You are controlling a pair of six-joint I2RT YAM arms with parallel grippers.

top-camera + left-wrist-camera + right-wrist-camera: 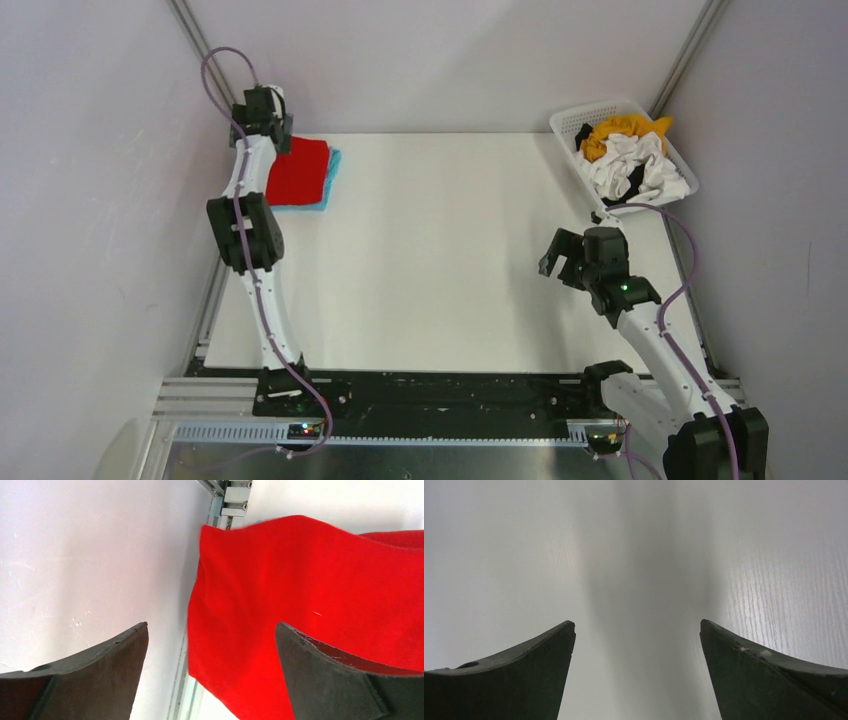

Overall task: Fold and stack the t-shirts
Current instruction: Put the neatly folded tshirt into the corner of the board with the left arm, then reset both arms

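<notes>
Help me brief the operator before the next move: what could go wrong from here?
1. The open left claw hangs right at the edge of the folded red shirt, which lies on the turquoise shirt. A careless move could snag the cloth and spoil the stack.
2. In the basket, the orange-yellow shirt, white shirt and black shirt lie tangled. When the open right claw pulls one, the others or the basket itself might come along.

Top: high overhead, looking down. Wrists: close-up. Red t-shirt (297, 171) shared by top, left wrist.
</notes>
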